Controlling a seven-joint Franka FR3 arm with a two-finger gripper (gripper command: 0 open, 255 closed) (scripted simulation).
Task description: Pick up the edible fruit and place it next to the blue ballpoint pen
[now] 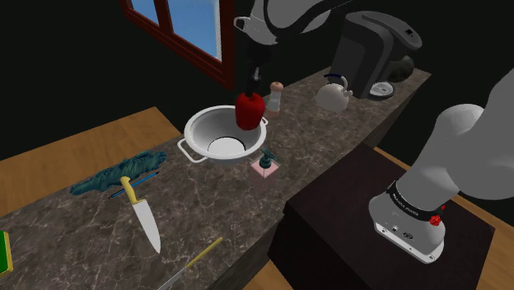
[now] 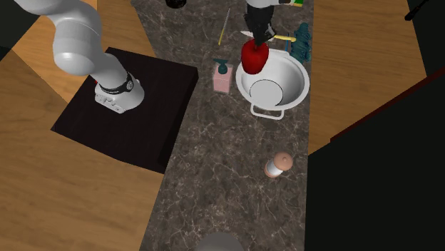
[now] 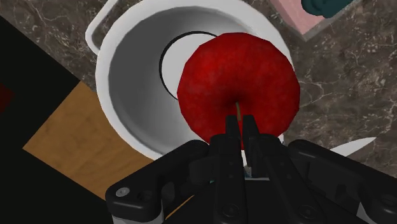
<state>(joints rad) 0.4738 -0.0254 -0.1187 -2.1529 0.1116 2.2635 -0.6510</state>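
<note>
Gripper (image 3: 240,126): pinching the red apple (image 1: 249,110), held above the white two-handled pot (image 1: 194,132).
Left: carry it to the blue pen (image 1: 147,176).

The worktop (image 1: 317,140) is seen obliquely from beside the stand (image 1: 346,214), steeply from overhead, closely from the wrist; the bowl (image 1: 200,129) is shared.

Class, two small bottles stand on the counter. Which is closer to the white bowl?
The pink soap dispenser with the dark pump, right beside the white bowl; the round-capped shaker stands farther off.
</note>
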